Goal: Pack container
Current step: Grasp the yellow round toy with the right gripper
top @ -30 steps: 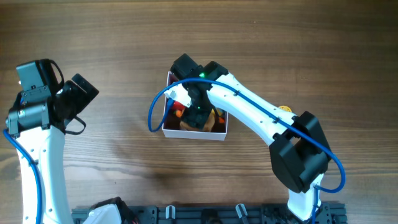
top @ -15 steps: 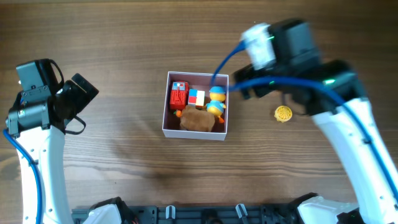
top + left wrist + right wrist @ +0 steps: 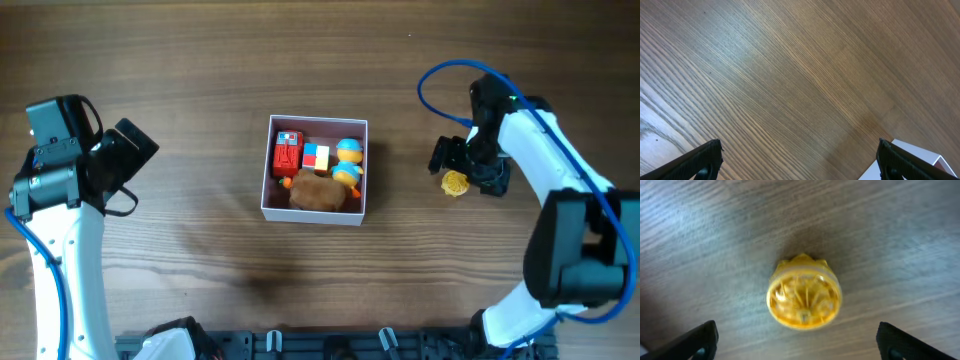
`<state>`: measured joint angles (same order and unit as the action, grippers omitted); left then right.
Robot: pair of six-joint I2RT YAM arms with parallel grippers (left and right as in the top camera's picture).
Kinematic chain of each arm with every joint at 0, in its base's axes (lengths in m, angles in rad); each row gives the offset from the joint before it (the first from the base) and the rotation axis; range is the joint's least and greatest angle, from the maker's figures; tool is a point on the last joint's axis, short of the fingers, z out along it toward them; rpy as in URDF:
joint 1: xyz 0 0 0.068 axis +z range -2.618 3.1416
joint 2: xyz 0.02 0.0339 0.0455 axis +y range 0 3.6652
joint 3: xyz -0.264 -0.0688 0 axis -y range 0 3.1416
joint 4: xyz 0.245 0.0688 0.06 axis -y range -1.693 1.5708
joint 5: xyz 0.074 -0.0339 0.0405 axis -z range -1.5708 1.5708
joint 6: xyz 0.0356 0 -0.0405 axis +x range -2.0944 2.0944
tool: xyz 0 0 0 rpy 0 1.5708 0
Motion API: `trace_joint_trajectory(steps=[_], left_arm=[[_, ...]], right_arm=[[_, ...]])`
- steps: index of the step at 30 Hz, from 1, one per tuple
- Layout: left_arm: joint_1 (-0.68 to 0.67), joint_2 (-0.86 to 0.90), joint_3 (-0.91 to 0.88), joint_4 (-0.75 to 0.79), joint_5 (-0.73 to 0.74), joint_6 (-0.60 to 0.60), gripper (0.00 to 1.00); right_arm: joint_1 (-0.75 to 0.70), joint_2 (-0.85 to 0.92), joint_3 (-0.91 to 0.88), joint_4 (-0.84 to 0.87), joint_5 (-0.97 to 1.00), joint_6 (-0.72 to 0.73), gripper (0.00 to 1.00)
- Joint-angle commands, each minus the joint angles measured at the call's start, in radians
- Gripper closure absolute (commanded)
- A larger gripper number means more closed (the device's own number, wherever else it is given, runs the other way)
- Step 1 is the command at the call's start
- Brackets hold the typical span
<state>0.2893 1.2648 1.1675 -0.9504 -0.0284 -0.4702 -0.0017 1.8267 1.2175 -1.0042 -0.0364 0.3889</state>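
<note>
- Left hand [image 3: 128, 150] at 9 o'clock of the container, well apart from it; fingers spread wide over bare bench [image 3: 200, 60], nothing between them.
- Container [image 3: 312, 215] mid-bench, upright, open top. Inside: red block [image 3: 287, 153] at 10 o'clock, red-white-blue cube [image 3: 316, 156] at 12, blue-and-orange figure [image 3: 348, 160] at 2, brown plush [image 3: 318, 192] at 6.
- Round yellow toy [image 3: 803, 292] on the bench at 3 o'clock of the container, outside it.
- Right hand [image 3: 468, 172] over that toy, fingers apart on either side, not touching it.
</note>
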Motion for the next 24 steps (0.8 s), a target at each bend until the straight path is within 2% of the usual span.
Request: trace_joint_trajectory(steps=[1, 7, 11, 18, 21, 24], left_arm=[[0.006, -0.016, 0.015, -0.001, 0.012, -0.009, 0.00], [0.006, -0.016, 0.015, -0.001, 0.012, -0.009, 0.00], [0.006, -0.016, 0.015, -0.001, 0.012, -0.009, 0.00], [0.006, -0.016, 0.015, -0.004, 0.012, -0.009, 0.00], [0.006, -0.016, 0.015, -0.005, 0.012, -0.009, 0.00], [0.006, -0.016, 0.015, -0.005, 0.012, -0.009, 0.00]], right_arm=[[0.000, 0.047, -0.002, 0.017, -0.017, 0.014, 0.07], [0.000, 0.057, -0.029, 0.026, -0.017, 0.011, 0.10], [0.000, 0.059, -0.120, 0.122, -0.017, 0.014, 0.10], [0.000, 0.059, -0.120, 0.201, -0.016, -0.016, 0.11], [0.000, 0.059, -0.120, 0.202, -0.013, -0.023, 0.15], [0.000, 0.059, -0.120, 0.199, -0.014, -0.023, 0.26]])
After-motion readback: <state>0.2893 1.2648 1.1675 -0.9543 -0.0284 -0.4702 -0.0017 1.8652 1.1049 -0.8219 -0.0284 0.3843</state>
